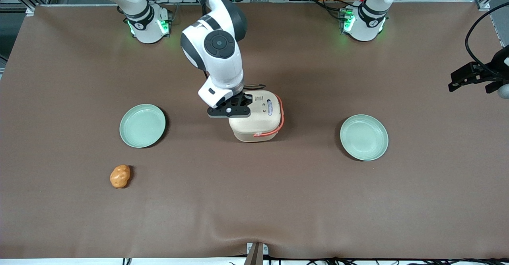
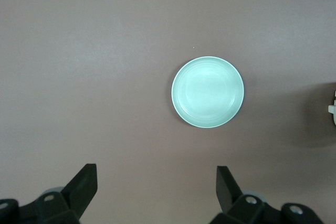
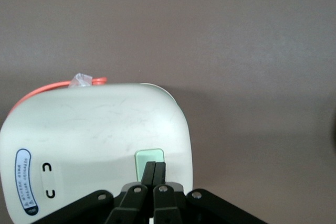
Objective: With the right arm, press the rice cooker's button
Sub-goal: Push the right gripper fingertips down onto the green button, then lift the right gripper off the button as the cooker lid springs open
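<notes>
Right wrist view: gripper is hovering over the rice cooker, fingers pressed together, tips lying across the button, apparently touching it. Front view: rice cooker is sitting mid-table between two green plates, lid shut, coral handle arching along the side toward the parked arm's end. Orange potato-like item is lying nearest the camera.
</notes>
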